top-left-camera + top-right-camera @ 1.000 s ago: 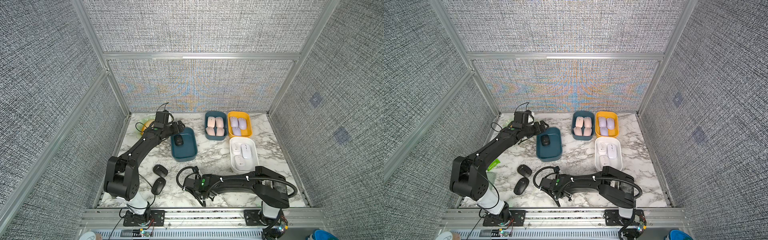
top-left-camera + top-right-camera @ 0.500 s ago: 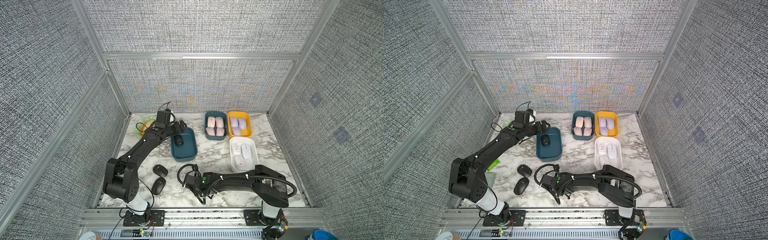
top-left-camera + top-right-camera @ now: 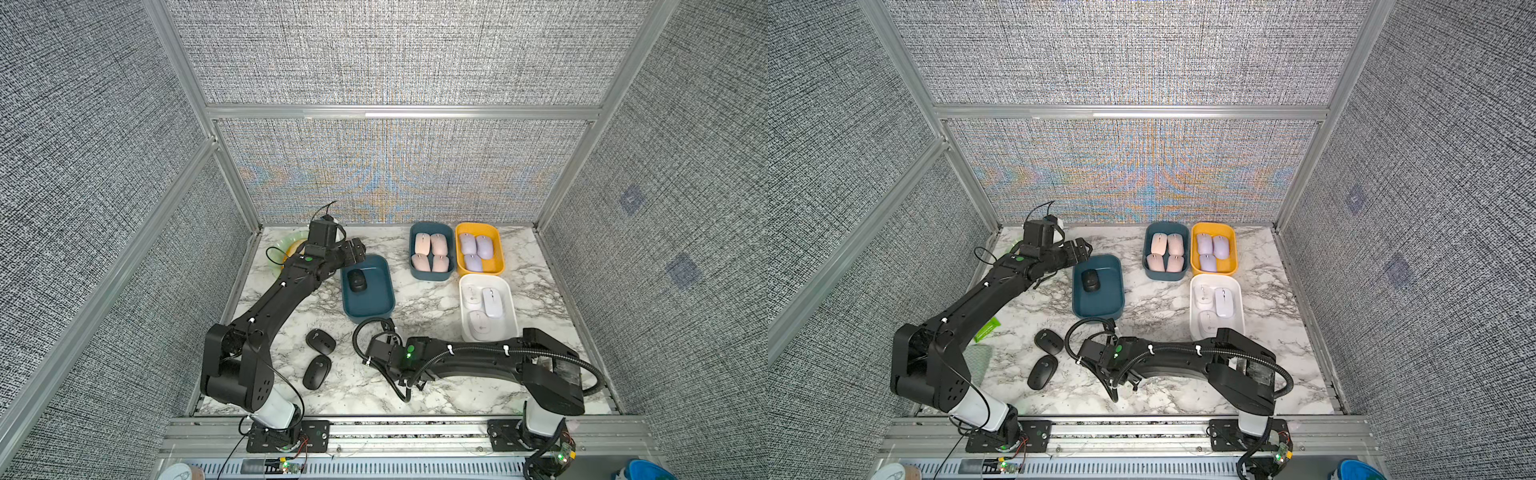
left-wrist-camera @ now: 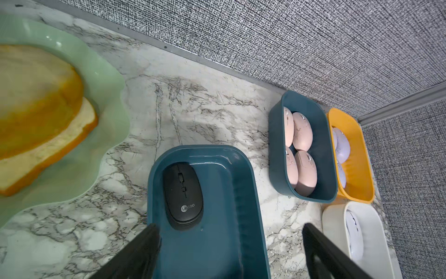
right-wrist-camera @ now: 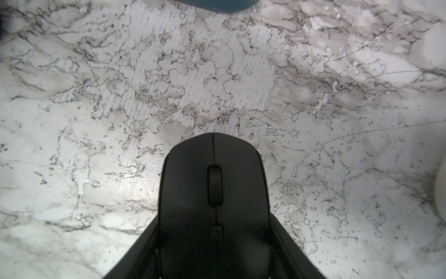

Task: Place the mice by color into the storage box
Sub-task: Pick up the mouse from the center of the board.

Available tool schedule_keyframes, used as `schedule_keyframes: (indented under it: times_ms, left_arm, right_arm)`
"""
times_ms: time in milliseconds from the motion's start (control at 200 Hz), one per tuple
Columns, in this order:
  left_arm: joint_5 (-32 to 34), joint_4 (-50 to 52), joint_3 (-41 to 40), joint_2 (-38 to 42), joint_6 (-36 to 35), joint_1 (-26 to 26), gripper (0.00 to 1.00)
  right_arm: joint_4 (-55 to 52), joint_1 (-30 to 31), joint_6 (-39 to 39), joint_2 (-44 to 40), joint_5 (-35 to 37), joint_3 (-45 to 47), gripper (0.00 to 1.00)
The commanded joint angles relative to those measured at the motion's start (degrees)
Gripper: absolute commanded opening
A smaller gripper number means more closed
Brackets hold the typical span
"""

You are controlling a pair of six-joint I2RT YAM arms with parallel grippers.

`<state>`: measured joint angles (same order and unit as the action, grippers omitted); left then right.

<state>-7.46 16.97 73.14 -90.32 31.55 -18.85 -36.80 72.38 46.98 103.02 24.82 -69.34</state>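
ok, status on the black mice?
Left claw open, empty, by the blue tray. Right claw shut on a black mouse. Another mouse in tray, two loose mice on marble. Nothing blocking the tray.

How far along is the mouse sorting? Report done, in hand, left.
Done: four pink mice, three lilac mice and three white mice are boxed; one black mouse lies in the blue box. In hand: the right claw grips a second black mouse; the left claw is open. Left: two black mice on the table.
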Motion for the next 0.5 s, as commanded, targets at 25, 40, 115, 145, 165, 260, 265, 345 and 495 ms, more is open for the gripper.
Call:
schedule_keyframes:
  times_ms: [25, 40, 115, 145, 165, 260, 265, 345, 495]
  left_arm:
    - [1.58, 0.67, 0.46, 0.15, -0.34, 0.11, 0.93]
    - [1.61, 0.78, 0.50, 0.15, -0.35, 0.13, 0.93]
    - [1.96, 0.79, 0.44, 0.36, -0.26, 0.13, 0.93]
    - [2.35, 0.62, 0.27, 0.49, -0.26, 0.16, 0.93]
    - [2.69, 0.61, 0.18, 0.63, -0.26, 0.11, 0.93]
    - [3.80, 0.94, 0.32, 0.82, -0.26, 0.13, 0.94]
    - [3.88, 0.95, 0.33, 0.79, -0.26, 0.09, 0.94]
    - [4.34, 0.92, 0.24, 0.93, -0.26, 0.13, 0.94]
    - [4.83, 1.13, 0.34, 0.99, -0.26, 0.35, 0.94]
  right_arm:
    - [-1.21, -0.35, -1.27, -0.21, 1.60, -1.04, 0.59]
    - [-1.25, -0.45, -1.35, -0.19, 1.62, -1.20, 0.59]
    - [-1.35, -0.67, -1.82, -0.19, 1.72, -1.69, 0.59]
    - [-1.35, -0.72, -2.05, -0.30, 1.72, -1.85, 0.59]
    - [-1.39, -0.75, -2.11, -0.30, 1.78, -1.94, 0.59]
    - [-1.68, -1.02, -2.51, -0.28, 2.21, -2.51, 0.59]
    - [-1.69, -1.06, -2.51, -0.28, 2.23, -2.49, 0.59]
    - [-1.96, -1.20, -2.78, -0.62, 2.54, -2.73, 0.59]
    - [-2.23, -1.61, -3.19, -1.59, 3.55, -2.77, 0.59]
